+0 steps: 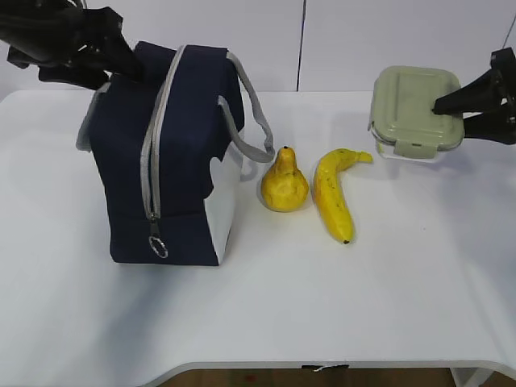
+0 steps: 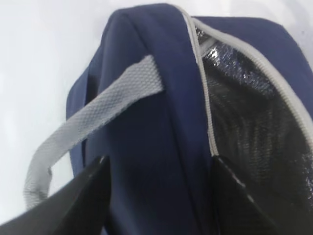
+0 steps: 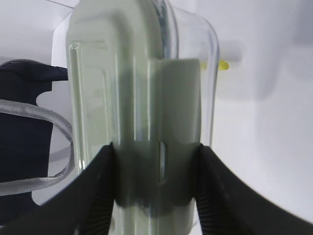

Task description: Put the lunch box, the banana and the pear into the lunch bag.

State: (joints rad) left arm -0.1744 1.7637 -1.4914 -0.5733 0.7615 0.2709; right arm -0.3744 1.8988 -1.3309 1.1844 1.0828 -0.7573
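what is staying out of sight

the lunch bag (image 1: pixel 161 153) is hiding its own inside in the exterior view. the picture's edge is cutting off the right gripper (image 1: pixel 439 105). the lunch box (image 3: pixel 142 98) is blocking the table behind it and blurring up close

No lettering, brand mark, number or sign can be read anywhere in the three views. The navy lunch bag (image 1: pixel 165 153) at left shows plain fabric, and the sage-green lid of the lunch box (image 1: pixel 417 111) at far right carries no legible print. The pear (image 1: pixel 284 182) and banana (image 1: pixel 334 190) between them bear no stickers.
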